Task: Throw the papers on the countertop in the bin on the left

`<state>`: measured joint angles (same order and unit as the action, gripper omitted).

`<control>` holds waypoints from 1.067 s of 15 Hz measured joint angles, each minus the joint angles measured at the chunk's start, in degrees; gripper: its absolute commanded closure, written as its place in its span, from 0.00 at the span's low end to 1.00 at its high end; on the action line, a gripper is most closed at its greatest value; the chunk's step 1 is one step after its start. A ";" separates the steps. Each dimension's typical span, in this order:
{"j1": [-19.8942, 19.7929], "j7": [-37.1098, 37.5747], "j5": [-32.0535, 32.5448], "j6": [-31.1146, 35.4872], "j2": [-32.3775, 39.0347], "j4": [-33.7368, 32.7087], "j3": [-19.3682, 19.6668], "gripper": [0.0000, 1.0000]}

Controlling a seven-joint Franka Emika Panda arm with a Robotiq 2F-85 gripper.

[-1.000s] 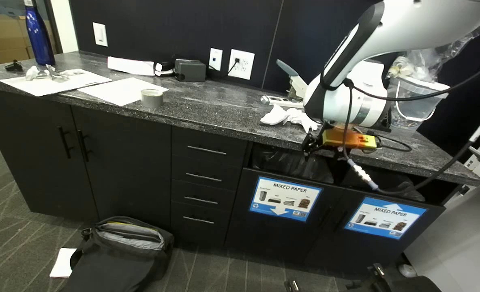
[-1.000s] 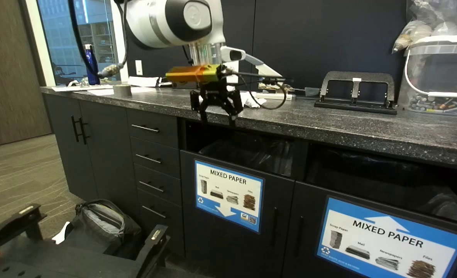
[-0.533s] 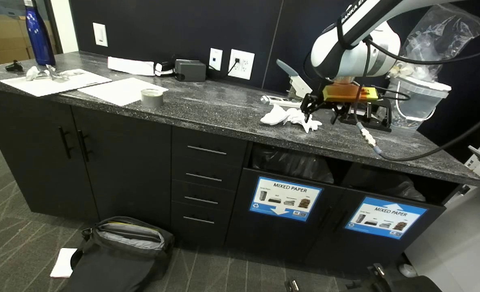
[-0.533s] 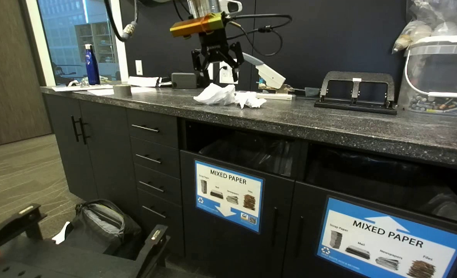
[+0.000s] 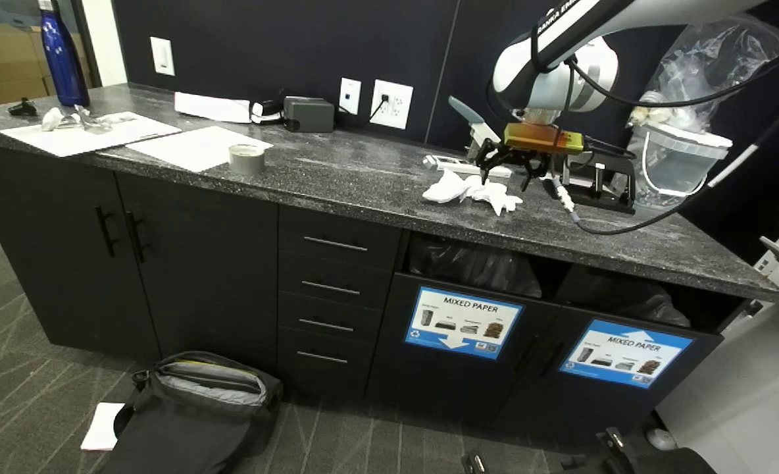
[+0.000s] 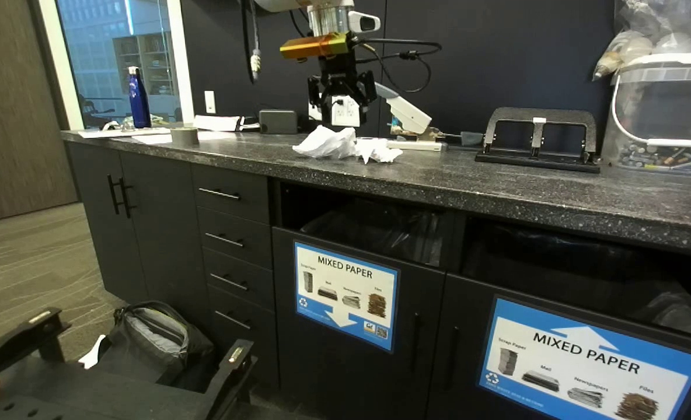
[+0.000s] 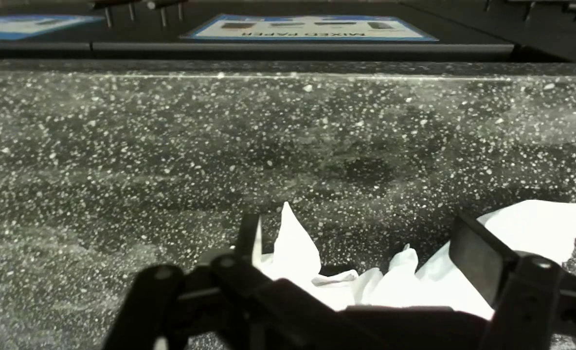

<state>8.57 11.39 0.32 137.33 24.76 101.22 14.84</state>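
A black, angular two-fingered claw (image 6: 344, 118) hangs over a dark grey, speckled stone-look counter (image 6: 439, 181), its fingers spread wide and nothing in their grip. Just beneath it lie two crumpled white paper wads (image 6: 345, 143), apparently touching; the wrist view shows folds between the fingers and paper spilling past the finger (image 7: 477, 260) nearer the silver-handled black drawers (image 6: 229, 251).

The step in hand looks to be the pick-up. A small shift toward the drawers would likely set the fingers around a thick fold; should the wad prove too broad, a turn of the claw could take it across its narrow side. A slow, straight descent, ending just shy of the counter, should serve best, since the thin pointed tip (image 7: 295, 250) would probably tear or slip. Soft paper yields, so a full squeeze is called for, then a low test lift to learn whether one wad or both came up.

Behind the claw, near it, stands a pale, grey-levered stapler (image 6: 408, 114). Below and in front of the claw, under the counter's edge, sits the dark left-hand bin (image 6: 360, 254), a recessed slot above a blue-and-white "MIXED PAPER" label (image 6: 346, 296); the load must clear that edge first.
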 measured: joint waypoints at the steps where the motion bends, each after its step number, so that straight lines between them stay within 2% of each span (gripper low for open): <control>1: -1.03 2.96 -0.51 -2.93 1.72 -2.88 -1.69 0.00; 4: -1.92 12.12 -2.44 -10.59 6.67 -11.22 -5.08 0.00; 6: -1.83 17.45 -3.17 -12.00 9.72 -15.60 -6.52 0.00; 11: -1.38 27.65 -3.26 -9.59 16.28 -23.29 -7.31 0.00; 16: -1.38 33.55 -2.57 -4.96 21.70 -28.15 -6.62 0.00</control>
<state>7.19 44.94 -2.25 132.37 46.47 73.07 8.21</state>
